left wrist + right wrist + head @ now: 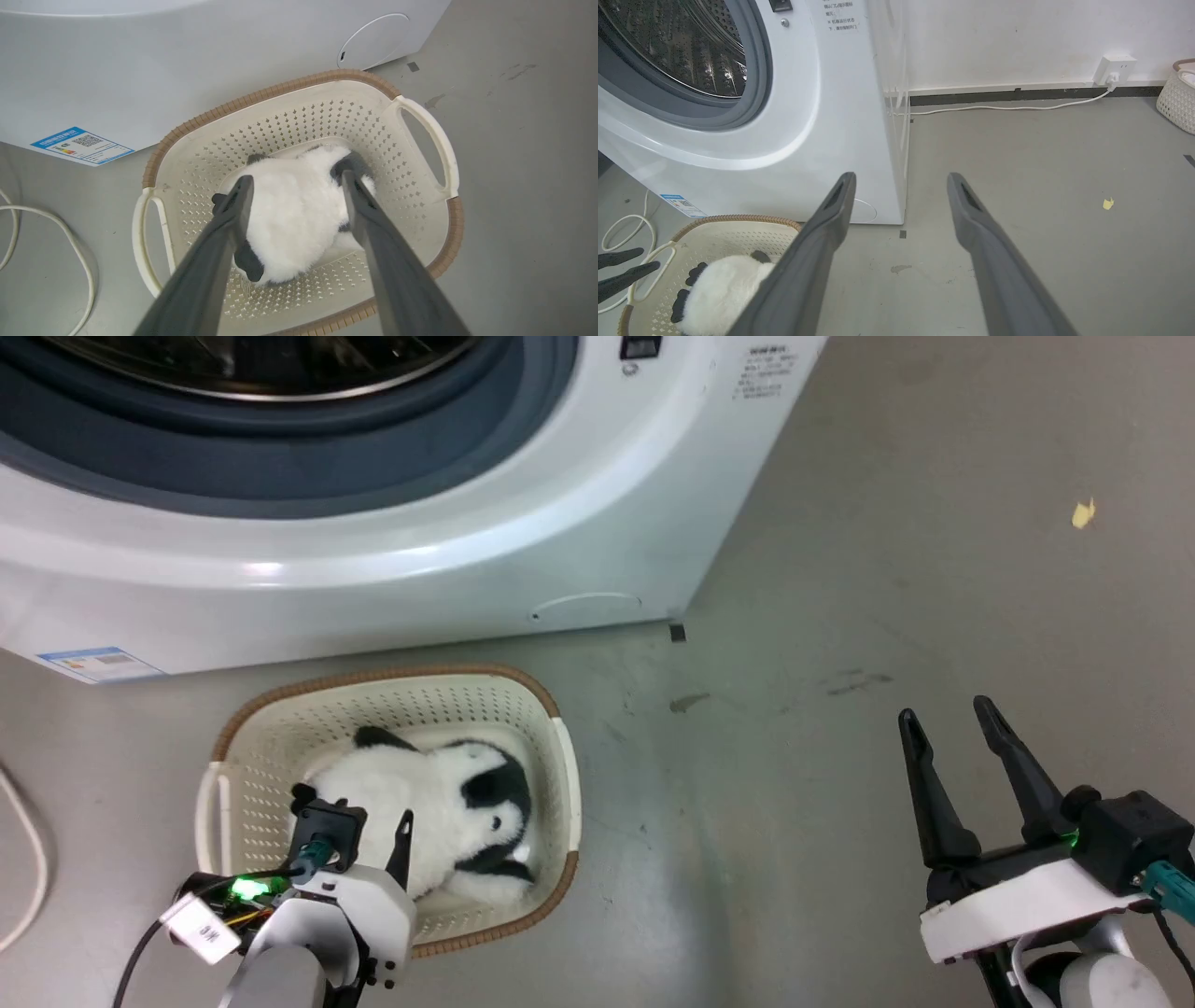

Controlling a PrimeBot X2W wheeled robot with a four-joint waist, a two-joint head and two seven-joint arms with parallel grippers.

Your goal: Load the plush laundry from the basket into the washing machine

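One panda soft toy (439, 812) lies inside the single cream basket (373, 674) at the lower left of the head view. The basket is on the floor just in front of the one washing machine (373, 579) at the upper left. The left gripper (296, 179) hangs over the basket, its two fingers spread wide on either side of the panda's white body. At lower right, the right gripper (945, 709) holds nothing, its two fingers apart. One yellow scrap (1083, 513) lies at upper right.
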